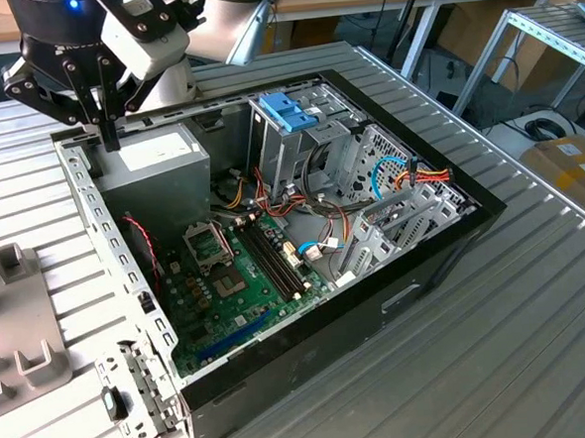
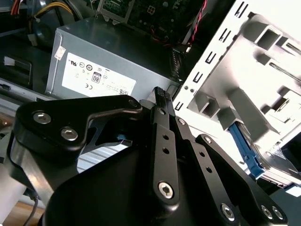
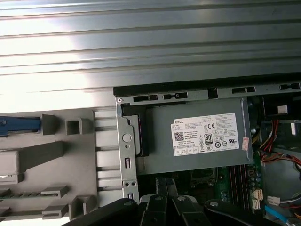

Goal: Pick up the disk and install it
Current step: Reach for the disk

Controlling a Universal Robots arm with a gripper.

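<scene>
My gripper (image 1: 110, 139) hangs shut with nothing in it, over the back-left corner of the open computer case (image 1: 427, 280), at the edge of the grey power-supply box (image 1: 156, 160). In both wrist views its black fingers (image 2: 162, 96) (image 3: 164, 184) are pressed together, pointing at that box (image 2: 106, 56) (image 3: 202, 134). The disk shows as a light blue edge (image 2: 245, 151) (image 3: 19, 125) lying in the grey fixture (image 3: 56, 155) beside the case, well apart from the gripper.
Inside the case are a green motherboard (image 1: 239, 282), loose cables (image 1: 414, 177) and a metal drive cage with a blue handle (image 1: 288, 110). The grey fixture (image 1: 16, 325) sits on the ribbed metal table (image 1: 500, 355) at the exterior view's left.
</scene>
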